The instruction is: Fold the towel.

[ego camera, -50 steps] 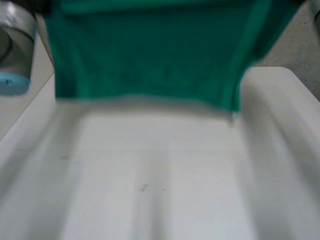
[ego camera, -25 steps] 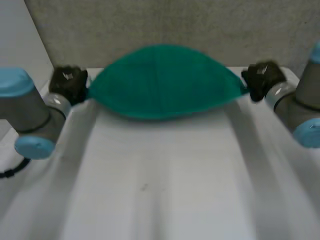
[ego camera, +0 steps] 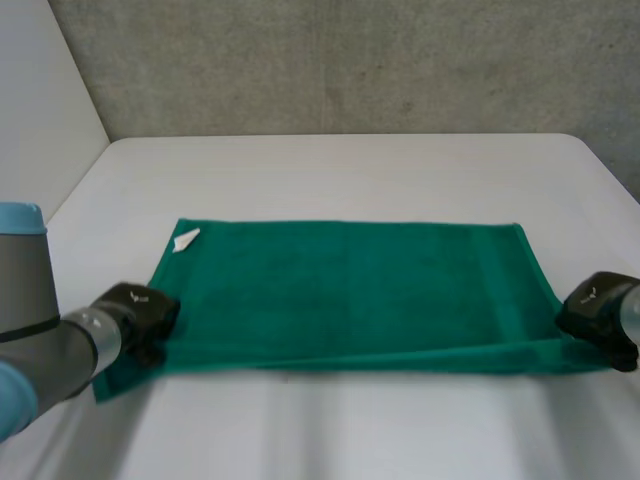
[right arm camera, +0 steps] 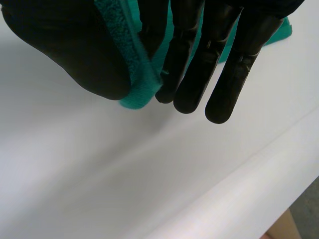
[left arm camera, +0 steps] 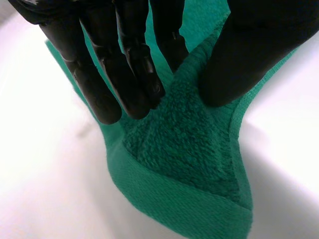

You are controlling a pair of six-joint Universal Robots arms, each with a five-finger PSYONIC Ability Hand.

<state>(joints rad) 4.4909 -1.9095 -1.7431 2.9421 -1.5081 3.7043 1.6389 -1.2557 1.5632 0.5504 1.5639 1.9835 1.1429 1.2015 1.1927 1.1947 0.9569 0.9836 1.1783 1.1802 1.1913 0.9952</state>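
The robot's left hand (left arm camera: 99, 55) pinches the near-left corner of the green terry-cloth towel (ego camera: 350, 290). Its straight black fingers (left arm camera: 132, 74) press one side of a raised ridge of looped pile, and the thumb (left arm camera: 249, 55) presses the other. Past the fingertips the corner fans out, fluffy pile bordered by a flat-woven hem band. The right hand (right arm camera: 214, 69) grips the near-right corner the same way: a thin woven edge is clamped between its thumb and straight fingers, with a small rounded tip of cloth poking out beside the thumb tip. Between the two hands the towel lies flat on the smooth white table (ego camera: 350, 170) as a wide rectangle, and a second layer shows as a narrow strip along the near edge. At the corner beyond the left fingers, a small white tag (ego camera: 186, 240) sticks out. Behind the table lies a rough grey floor (ego camera: 350, 60).
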